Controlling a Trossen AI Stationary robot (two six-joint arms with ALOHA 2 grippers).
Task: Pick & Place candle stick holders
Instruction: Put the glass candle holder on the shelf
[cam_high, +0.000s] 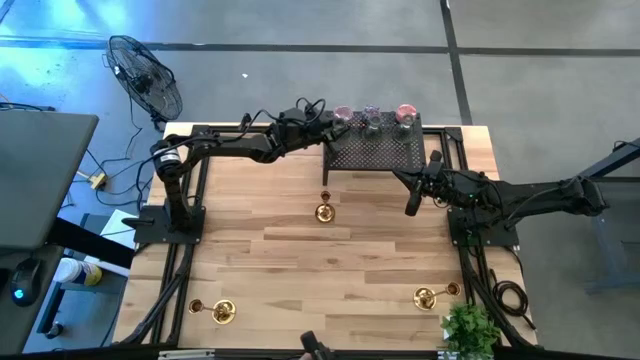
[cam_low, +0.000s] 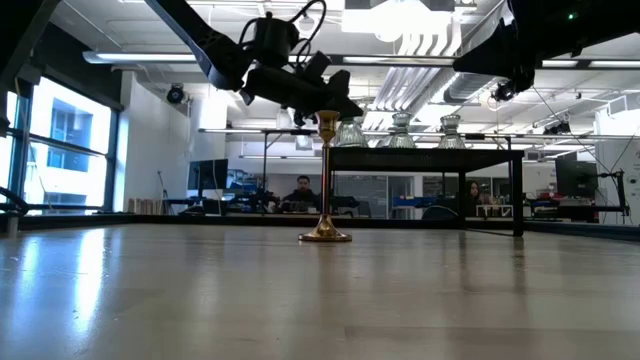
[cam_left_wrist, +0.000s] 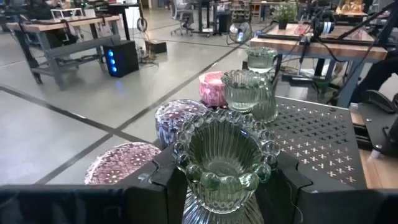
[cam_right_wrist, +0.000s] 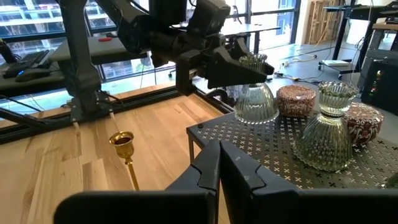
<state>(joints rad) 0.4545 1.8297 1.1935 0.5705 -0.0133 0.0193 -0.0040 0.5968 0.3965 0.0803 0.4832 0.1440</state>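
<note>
A pale-green ribbed glass candle stick holder stands at the near left corner of the black perforated rack, with my left gripper part open around it. Further green glass holders and pink and purple cups stand on the rack's far side. A brass holder stands upright on its round base at the table's middle. More brass holders stand near the front edge. My right gripper hangs shut above the table's right side, holding nothing. My left gripper has the green glass holder's upper bowl, just below its beaded rim, between its two part-open fingers. The fingers reach in level from the table's left side. The holder stays upright, and its wide foot looks set on the rack's top.
The rack stands on thin legs at the table's far edge, its near right part bare. A small green plant sits at the front right corner. Bare wood lies around the middle brass holder. People sit in the room beyond the table.
</note>
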